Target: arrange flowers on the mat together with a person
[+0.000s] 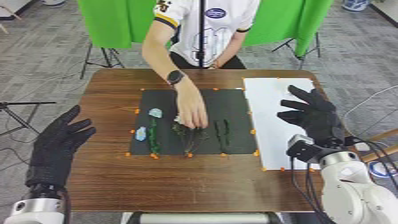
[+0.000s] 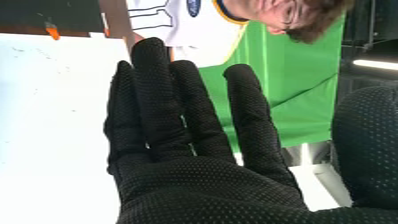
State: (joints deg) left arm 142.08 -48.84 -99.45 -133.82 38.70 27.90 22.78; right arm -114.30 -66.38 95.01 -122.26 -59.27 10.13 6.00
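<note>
so rn the person's hand (image 1: 191, 107) is down over the middle of the dark mat (image 1: 240, 100), fingertips at some thin stems (image 1: 190, 139), can't tell if it's pinching them tbh. 2 pale blue blooms (image 1: 155, 113) + a green stem (image 1: 154, 138) lie toward the mat's left side, dark sprigs (image 1: 223, 135) right of the middle. Left hand (image 1: 53, 150) is mostly closed by the table's (image 1: 111, 190) left edge. Right hand (image 1: 313, 116) is over the white sheet (image 1: 269, 102), fingers straight, thumb well apart in the wrist cam.
</note>
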